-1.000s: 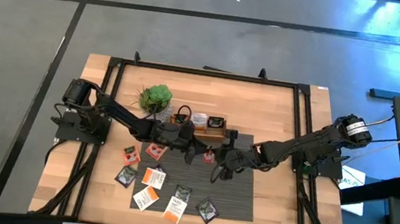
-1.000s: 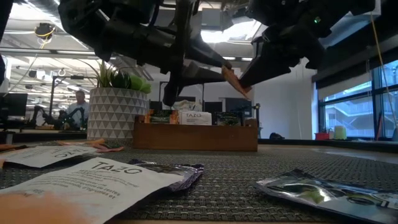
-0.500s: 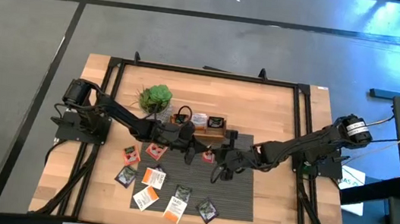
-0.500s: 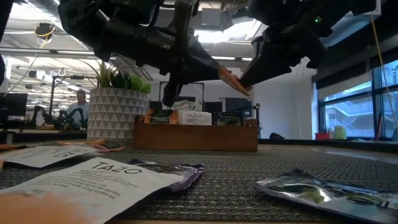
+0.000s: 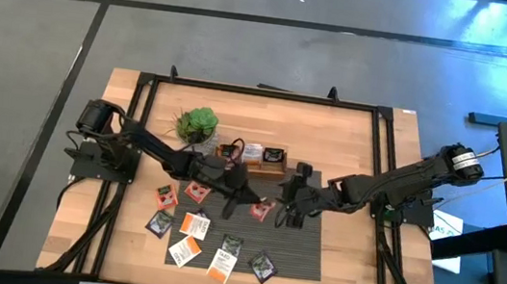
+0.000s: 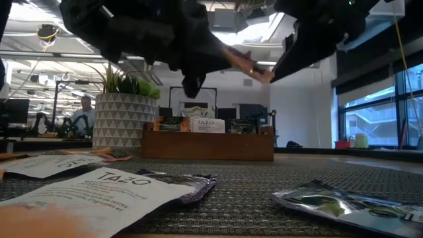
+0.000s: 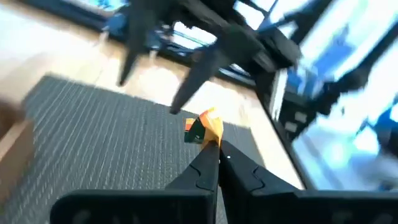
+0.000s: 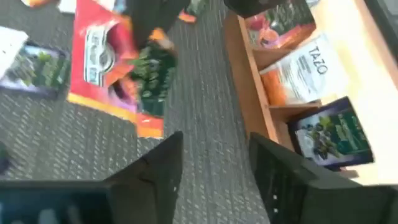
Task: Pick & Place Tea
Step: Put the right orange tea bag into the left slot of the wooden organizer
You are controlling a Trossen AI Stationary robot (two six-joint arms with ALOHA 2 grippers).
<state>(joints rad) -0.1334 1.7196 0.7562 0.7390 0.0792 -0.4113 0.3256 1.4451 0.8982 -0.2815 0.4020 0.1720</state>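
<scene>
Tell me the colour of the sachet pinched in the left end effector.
Orange-red with a green patch, the small flat tea sachet in the left end effector; clearest in the left wrist view.

Both arms are reaching inward and meeting over the middle of the table.

The left arm is stretching from its base at the table's left edge toward the centre, its left gripper [image 5: 254, 203] held above the surface with its fingers [image 7: 208, 163] pinched together at the tips on an orange-red sachet [image 7: 207, 126]. The right arm is extending from the right edge, bent at the elbow, its right gripper [image 5: 290, 208] hanging just beside the left one with its two dark fingers [image 8: 157, 167] standing apart, gripping nothing. In the low view both wrists are hovering well above the table.
</scene>
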